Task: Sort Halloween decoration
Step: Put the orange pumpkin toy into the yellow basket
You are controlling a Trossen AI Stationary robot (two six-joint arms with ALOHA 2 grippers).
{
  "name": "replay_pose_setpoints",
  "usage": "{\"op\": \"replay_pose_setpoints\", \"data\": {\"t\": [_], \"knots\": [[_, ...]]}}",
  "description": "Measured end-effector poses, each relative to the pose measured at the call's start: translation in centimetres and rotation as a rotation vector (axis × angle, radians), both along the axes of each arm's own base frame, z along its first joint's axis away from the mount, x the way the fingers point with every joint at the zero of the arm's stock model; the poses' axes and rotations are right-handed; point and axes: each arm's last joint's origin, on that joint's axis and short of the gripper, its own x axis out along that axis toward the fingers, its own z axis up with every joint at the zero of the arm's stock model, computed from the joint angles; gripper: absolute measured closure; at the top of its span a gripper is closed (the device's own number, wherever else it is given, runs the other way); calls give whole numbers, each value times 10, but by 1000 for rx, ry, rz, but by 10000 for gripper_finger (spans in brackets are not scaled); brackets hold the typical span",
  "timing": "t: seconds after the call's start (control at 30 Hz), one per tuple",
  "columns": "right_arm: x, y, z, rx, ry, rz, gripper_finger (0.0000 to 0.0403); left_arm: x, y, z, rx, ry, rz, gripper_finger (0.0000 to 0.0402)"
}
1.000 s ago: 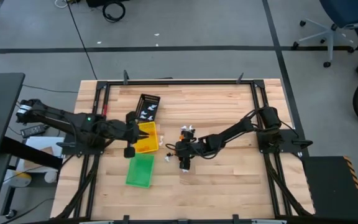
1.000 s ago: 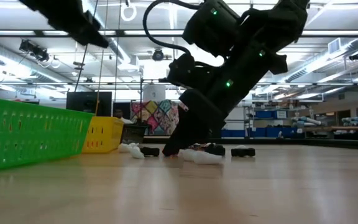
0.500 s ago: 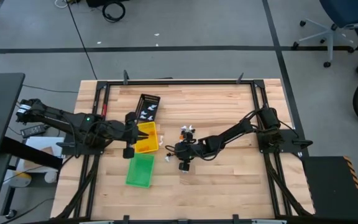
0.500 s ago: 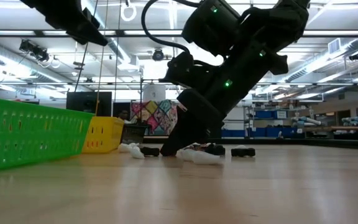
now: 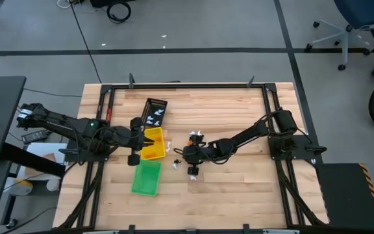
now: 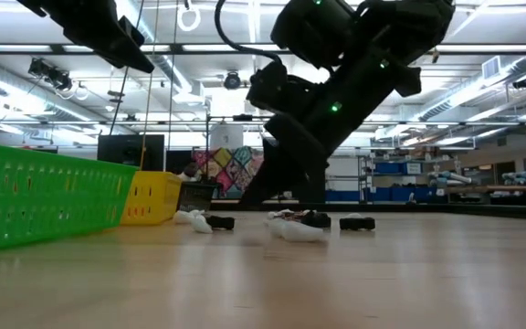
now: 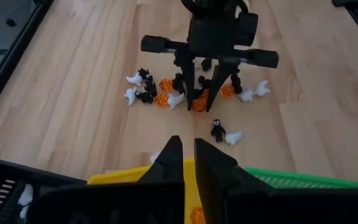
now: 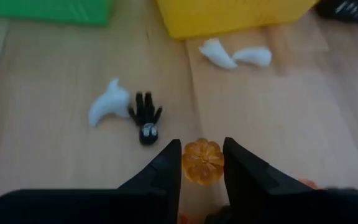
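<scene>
The Halloween decoration is a scatter of tiny white, orange and black trinkets [image 7: 166, 93] lying on the wooden table to the right of the trays. My right gripper [image 8: 202, 163] stands over them, shut on one orange pumpkin trinket [image 8: 202, 160]. A white ghost [image 8: 107, 102] and a black skeleton figure lie just beyond it. My left gripper [image 7: 190, 167] hangs shut above the yellow tray [image 5: 152, 144], touching nothing. My right gripper pinches the orange pumpkin by its two sides [image 8: 188, 163] between its fingertips [image 8: 169, 169]. The fingers slant down from the table's right side. In the low view the fingertips [image 6: 249, 199] stand a little above the table top.
Three trays lie in a row left of the trinkets: black [image 5: 153, 112] at the far end holding white trinkets, yellow in the middle, green [image 5: 146, 177] nearest. Two white trinkets [image 8: 235, 55] lie beside the yellow tray. Bare wood [image 5: 239, 195] spreads to the near right.
My right gripper has risen a little from the table top. In the low view its fingertips, which stood among the trinkets, now hang clear above them.
</scene>
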Motion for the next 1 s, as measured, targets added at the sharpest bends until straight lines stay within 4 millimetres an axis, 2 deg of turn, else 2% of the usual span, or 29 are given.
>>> {"op": "replay_pose_setpoints", "data": {"t": [0.3,0.57,0.63,0.73,1.0], "knots": [[22,-7,26,4,-191,64,298,0,2,-1,40,2,51,384],[40,-27,52,24,-389,134,295,-1,5,0,96,-12,125,384],[44,-32,51,30,-442,135,295,-1,5,0,99,-13,129,384],[54,-37,41,41,-473,146,295,0,5,0,109,-15,127,384],[91,-45,20,50,-408,150,295,0,6,1,132,-22,131,384]]}}
